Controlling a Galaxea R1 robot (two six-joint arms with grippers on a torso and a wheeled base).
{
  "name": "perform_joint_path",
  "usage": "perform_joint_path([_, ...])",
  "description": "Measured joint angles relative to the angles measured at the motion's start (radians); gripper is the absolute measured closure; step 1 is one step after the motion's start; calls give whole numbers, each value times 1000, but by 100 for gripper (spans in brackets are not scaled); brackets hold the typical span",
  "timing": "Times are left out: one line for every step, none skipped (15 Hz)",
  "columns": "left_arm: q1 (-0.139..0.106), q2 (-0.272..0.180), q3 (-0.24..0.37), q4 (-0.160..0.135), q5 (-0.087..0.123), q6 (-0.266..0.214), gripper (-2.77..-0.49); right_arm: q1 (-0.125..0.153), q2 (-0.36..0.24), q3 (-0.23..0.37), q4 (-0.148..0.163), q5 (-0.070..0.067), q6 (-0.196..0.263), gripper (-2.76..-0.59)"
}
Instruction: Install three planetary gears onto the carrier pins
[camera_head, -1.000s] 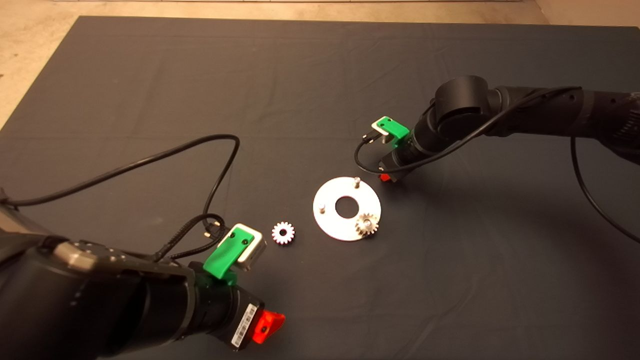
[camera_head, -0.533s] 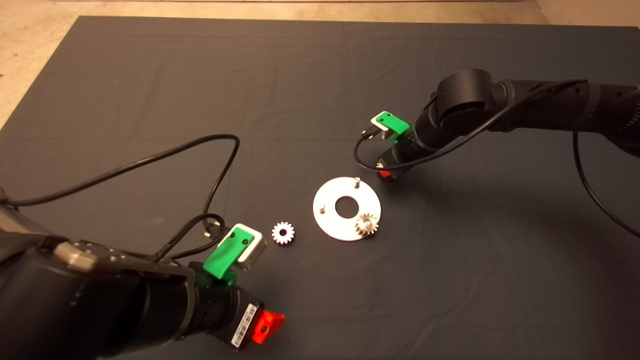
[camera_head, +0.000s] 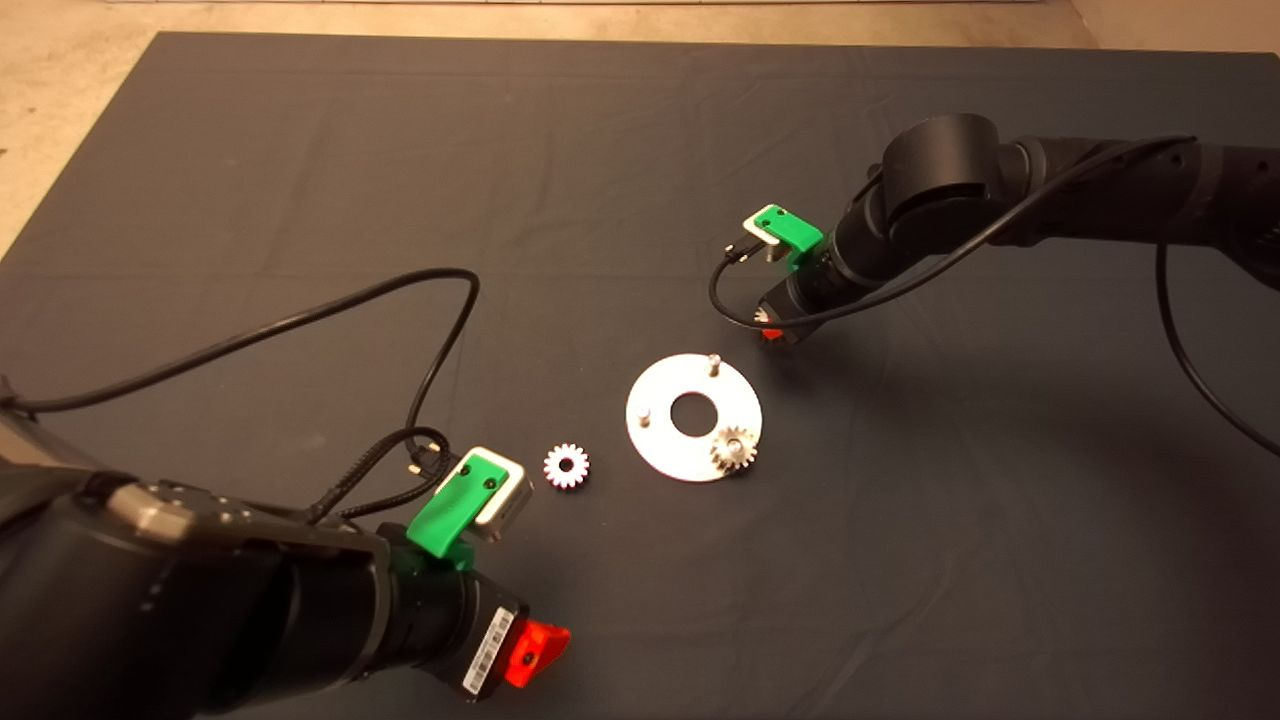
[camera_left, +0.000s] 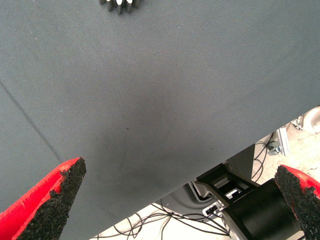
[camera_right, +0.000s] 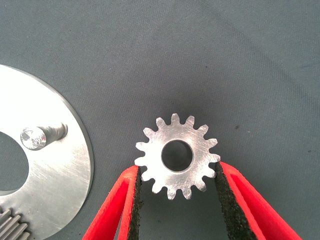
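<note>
The second of three gears is in hand, by the look of it: one gear (camera_head: 735, 447) is already sitting on the pin at about five o'clock on the carrier disc (camera_head: 662, 443), while the pins at twelve o'clock (camera_head: 713, 362) and nine o'clock (camera_head: 646, 413) are standing bare.

The right gripper (camera_right: 176, 200) is pinching a bright silvery spur gear (camera_right: 177, 155) flat between its two black pads, jaws narrowed to the gear's width and touching its teeth on opposite sides. In the head view this gripper is hanging just beyond the disc's rim at roughly one o'clock, near the twelve o'clock pin.

The next move probably calls for carrying the gear across over that bare pin, lining its centre hole up with the pin tip, and lowering it level so its teeth do not jam against anything.

The third gear (camera_head: 566, 465) is lying on the mat (camera_head: 300, 150) just off the disc at nine o'clock. The left gripper (camera_left: 180, 200) is waiting at the lower left, fingers spread wide and holding nothing.
</note>
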Motion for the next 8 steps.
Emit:
perform_joint_path([0,0,0,0,0,-1,-275,0,0,6,0,0,1,-99])
perform_joint_path([0,0,0,0,0,-1,-275,0,0,15,0,-1,2,-99])
perform_joint_path([0,0,0,0,0,-1,-275,0,-2,30,0,-3,2,-99])
perform_joint_path([0,0,0,0,0,-1,-275,0,-2,40,0,-3,2,-97])
perform_joint_path([0,0,0,0,0,-1,-275,0,-2,48,0,-3,2,-97])
perform_joint_path([0,0,0,0,0,-1,-275,0,-2,58,0,-4,3,-97])
perform_joint_path([0,0,0,0,0,-2,-275,0,-2,66,0,-3,3,-97])
perform_joint_path([0,0,0,0,0,-2,-275,2,-2,72,0,-4,4,-97])
